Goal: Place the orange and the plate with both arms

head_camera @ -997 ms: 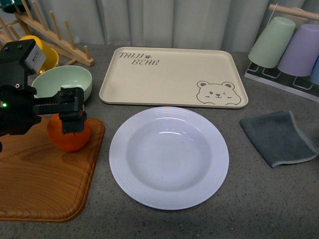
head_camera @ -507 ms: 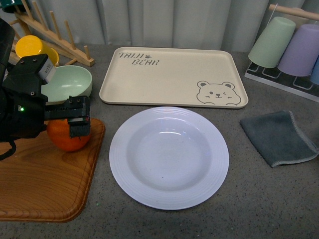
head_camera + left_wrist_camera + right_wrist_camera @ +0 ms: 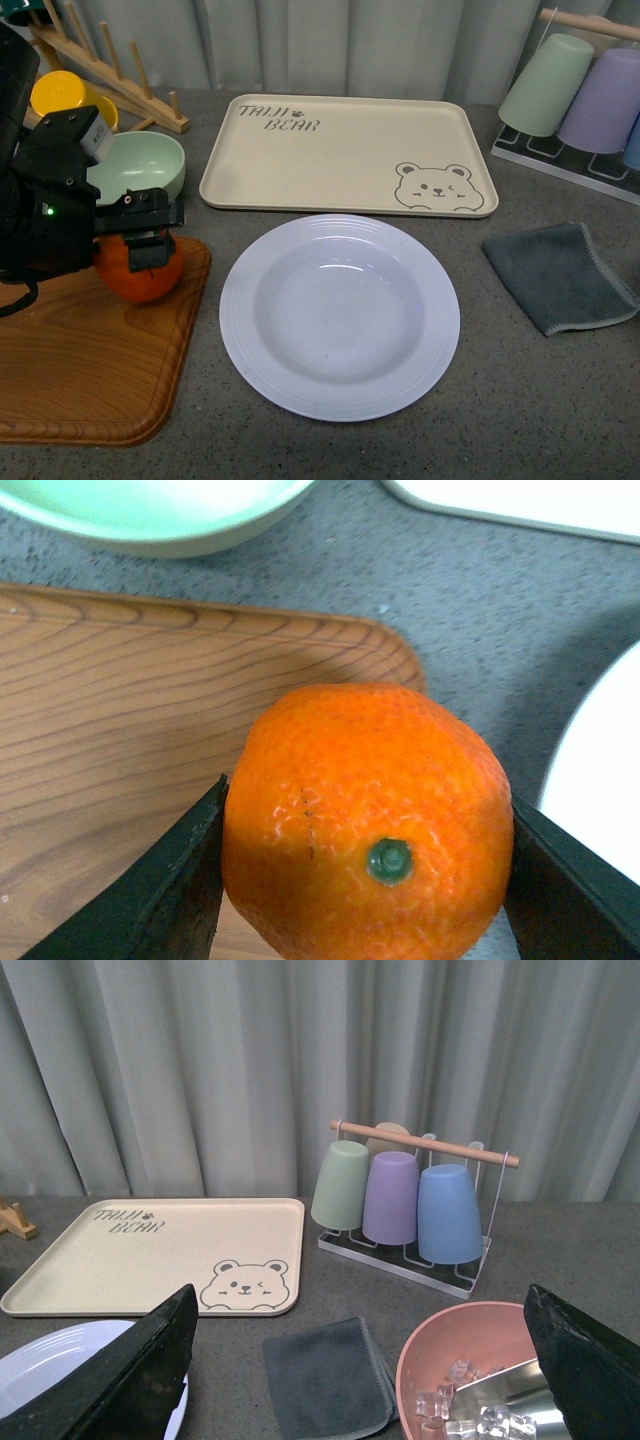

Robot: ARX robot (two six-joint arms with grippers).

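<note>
The left gripper (image 3: 150, 240) is clamped on the orange (image 3: 135, 285): in the left wrist view its two dark fingers (image 3: 175, 885) press flush against opposite sides of the fruit, with the green stem dot facing the camera. The orange sits at the far right corner of the wooden board (image 3: 80, 370), and from these views I cannot tell whether it has left the wood. The right gripper (image 3: 360, 1385) hangs above the bench (image 3: 520, 400) with its fingers spread wide apart, holding nothing.

By my reading, the step in hand is the pick-up of the orange. The next move calls for a straight lift clear of the board's raised lip, then a short carry to the right. The plate (image 3: 240, 300) lies just beside the board and looks like the likely place to set the fruit down. A round fruit can roll once released, so a low, centred release seems wise.

The plate is empty, and so is the bear tray (image 3: 350, 160) just behind it. The pale green bowl (image 3: 160, 185) behind the board shows nothing inside, though the arm hides part of it. In the right wrist view a pink bowl (image 3: 440, 1335) holds clear ice-like cubes and a metal scoop. Four cups (image 3: 390, 1195) hang upside down on their rack.
</note>
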